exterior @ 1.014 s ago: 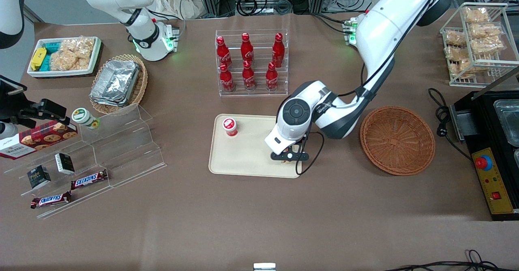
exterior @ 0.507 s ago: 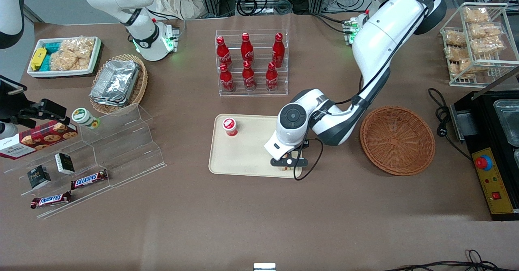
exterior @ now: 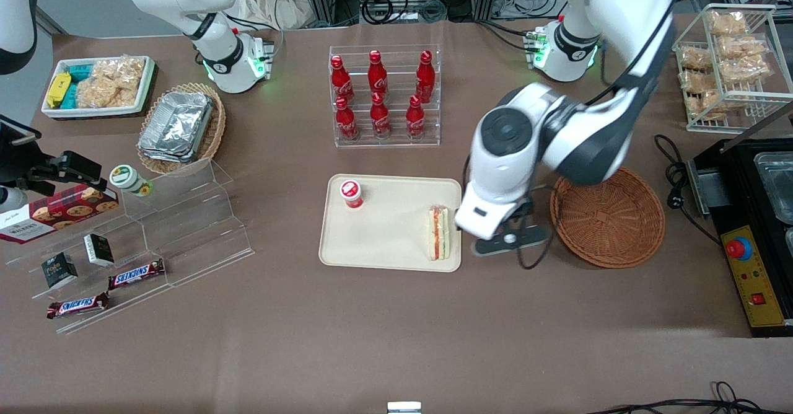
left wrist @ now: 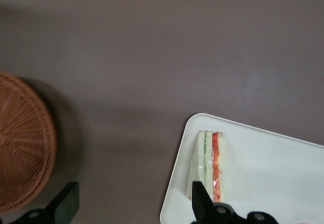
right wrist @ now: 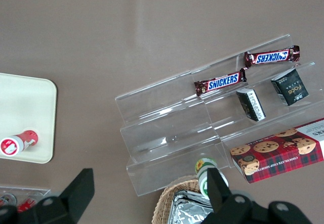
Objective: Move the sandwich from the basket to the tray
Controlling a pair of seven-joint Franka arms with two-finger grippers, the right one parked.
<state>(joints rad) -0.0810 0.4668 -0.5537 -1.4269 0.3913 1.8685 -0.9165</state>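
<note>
Gripper [exterior: 509,240] hangs over bare table between the tray [exterior: 378,240] and basket [exterior: 607,214], fingers [left wrist: 202,204] spread wide, holding nothing. Arm's bent at the elbow above the basket, wrist pointing down. Sandwich [exterior: 438,233] lies on the tray by the edge nearest the gripper.

Gripper [exterior: 509,240] has lifted off the tray [exterior: 384,240] and shifted toward the basket [exterior: 607,214]; now above bare table between the two, fingers [left wrist: 65,204] spread wide. Sandwich [exterior: 438,233], earlier hidden under the gripper, now lies free on tray edge just beside it.
</note>
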